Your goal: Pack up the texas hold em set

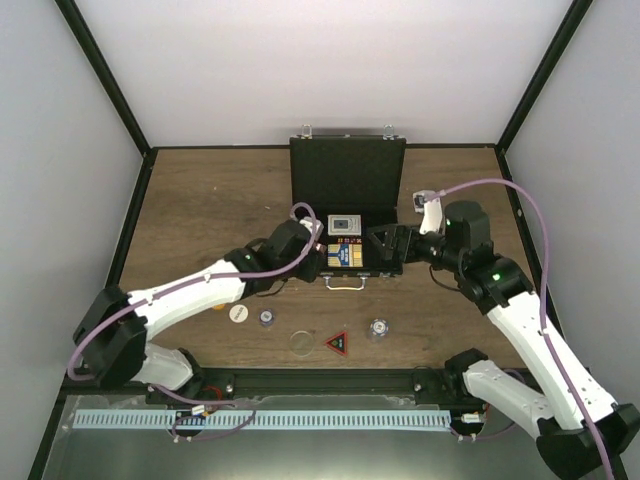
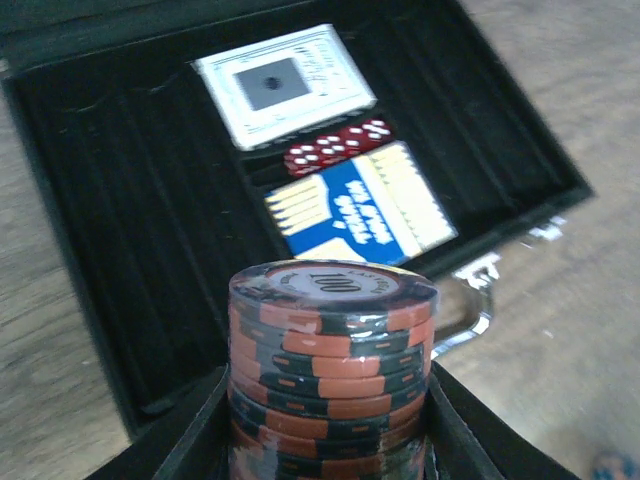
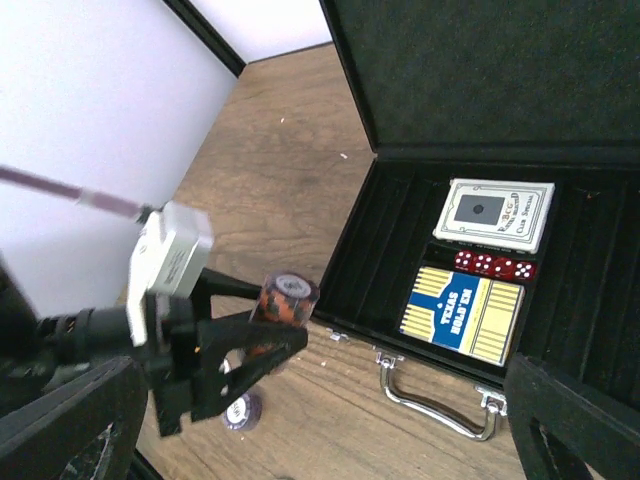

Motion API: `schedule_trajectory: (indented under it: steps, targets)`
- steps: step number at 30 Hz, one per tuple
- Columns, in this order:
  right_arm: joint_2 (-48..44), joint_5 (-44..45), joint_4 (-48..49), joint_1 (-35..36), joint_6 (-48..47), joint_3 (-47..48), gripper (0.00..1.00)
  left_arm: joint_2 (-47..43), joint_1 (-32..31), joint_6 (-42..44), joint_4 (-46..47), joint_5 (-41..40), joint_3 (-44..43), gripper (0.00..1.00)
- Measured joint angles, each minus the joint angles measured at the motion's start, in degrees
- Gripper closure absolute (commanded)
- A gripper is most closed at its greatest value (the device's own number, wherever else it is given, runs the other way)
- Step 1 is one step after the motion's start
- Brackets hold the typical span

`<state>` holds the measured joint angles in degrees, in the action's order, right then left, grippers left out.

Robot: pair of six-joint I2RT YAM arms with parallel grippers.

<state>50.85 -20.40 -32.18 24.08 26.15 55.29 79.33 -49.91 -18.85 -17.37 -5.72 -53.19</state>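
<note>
1. Wooden table (image 1: 200, 200), white walls, black frame posts.
2. Left gripper (image 2: 330, 430) is clamped on a wrapped stack of orange-and-black chips (image 2: 330, 370), held upright, top chip marked 100.
3. The open black case (image 2: 120, 200) is just ahead of and below that gripper. The stack hangs over the case's near left corner, not touching it.
4. In the case's middle slot, ahead of the left gripper: white card deck (image 2: 283, 85) farthest, a row of red dice (image 2: 335, 148), then blue card deck (image 2: 365, 205) nearest.
5. Right gripper (image 1: 385, 250) has its jaws wide apart and holds nothing. It hovers over the right end of the case, handle (image 3: 440, 405) nearer and to its left.
6. Loose on the table behind both grippers: white disc (image 1: 238, 313), purple-grey chip (image 1: 266, 317), clear disc (image 1: 300, 342), red-black triangle (image 1: 337, 343), another chip (image 1: 377, 328).
</note>
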Motion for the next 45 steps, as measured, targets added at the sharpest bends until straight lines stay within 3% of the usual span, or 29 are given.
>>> schedule_trajectory:
  steps: [9, 29, 38, 45]
  targets:
    - [-2.8, 1.29, 0.55, 0.0, -0.76, -4.0, 0.0, 9.51, 6.62, -5.31, -1.62, -3.08, -4.9, 0.73]
    - [2.49, 0.72, 1.9, 0.0, -5.77, -4.87, 0.0, 19.34, 10.19, -8.94, -1.01, -0.61, -7.89, 0.73]
    - [2.8, 0.68, 2.21, 0.0, -5.75, -6.75, 0.0, 20.65, 10.19, -10.49, -0.15, -0.26, -7.89, 0.67]
    - [2.78, 0.7, 2.27, 0.0, -5.57, -6.75, 0.0, 20.9, 10.19, -10.99, -1.05, -0.68, -7.89, 0.52]
